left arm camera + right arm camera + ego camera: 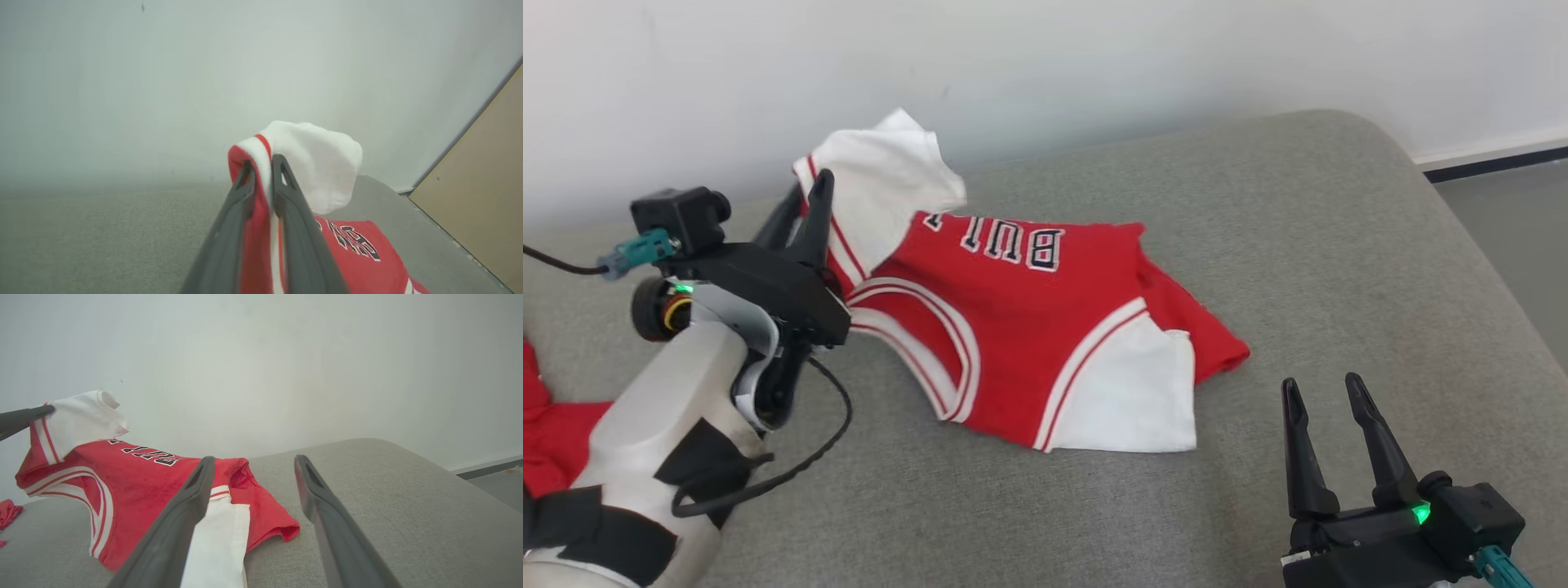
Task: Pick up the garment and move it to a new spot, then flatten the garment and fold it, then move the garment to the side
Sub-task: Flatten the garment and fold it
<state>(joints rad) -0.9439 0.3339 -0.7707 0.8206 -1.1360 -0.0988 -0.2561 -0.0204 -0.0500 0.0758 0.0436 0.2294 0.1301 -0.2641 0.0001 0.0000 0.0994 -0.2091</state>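
The red jersey (1013,327), soft knit with white trim, lies rumpled mid-cushion on the grey woven cushion (1339,286). The left jaws clamp its white sleeve (882,188), raised off the cushion. The right jaws stand open and empty over the cushion's near right.

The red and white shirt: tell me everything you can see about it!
The shirt is a red jersey of soft cloth with white short sleeves, striped trim and black letters edged white. It lies rumpled on the grey cushion, one white corner lifted and pinched by the left end effector.
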